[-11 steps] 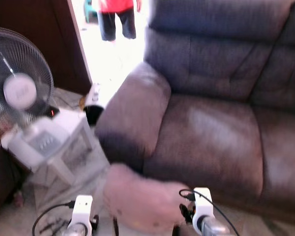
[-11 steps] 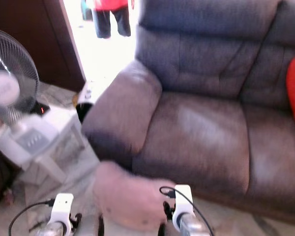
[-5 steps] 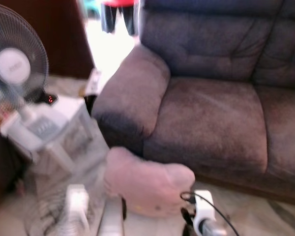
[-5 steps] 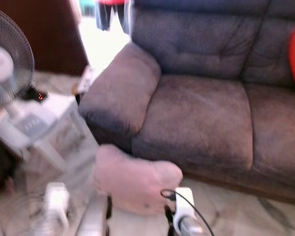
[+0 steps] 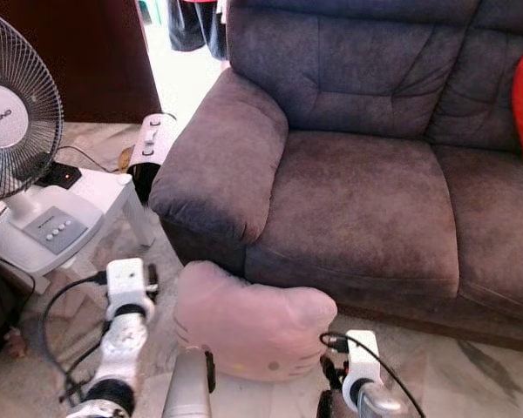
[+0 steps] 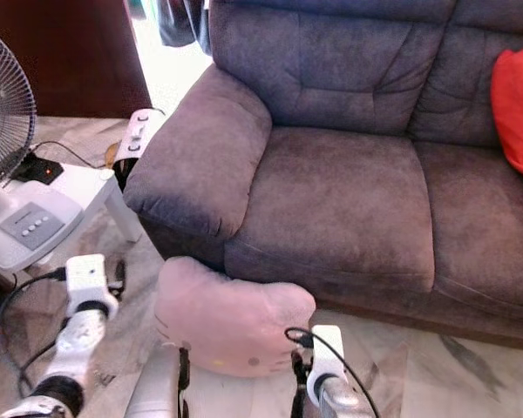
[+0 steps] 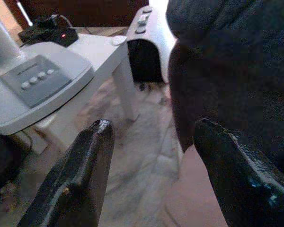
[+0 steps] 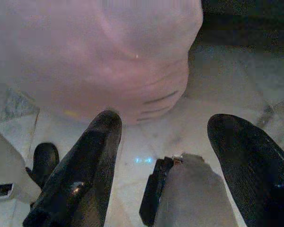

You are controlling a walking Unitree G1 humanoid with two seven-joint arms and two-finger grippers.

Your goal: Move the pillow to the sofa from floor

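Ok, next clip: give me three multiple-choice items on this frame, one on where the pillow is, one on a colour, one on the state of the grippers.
1. Where is the pink pillow?
A. on the sofa seat
B. on the floor against the sofa front
C. on the white table

2. What colour is the cushion at the sofa's far right?
A. red
B. green
C. white

3. How are the left gripper and right gripper?
A. both shut on the pillow
B. one holds the fan
C. both open, holding nothing

Key: 1 B, it lies on the tiles below the seat; 2 A, it is plainly red; 3 C, both wrist views show spread fingers.
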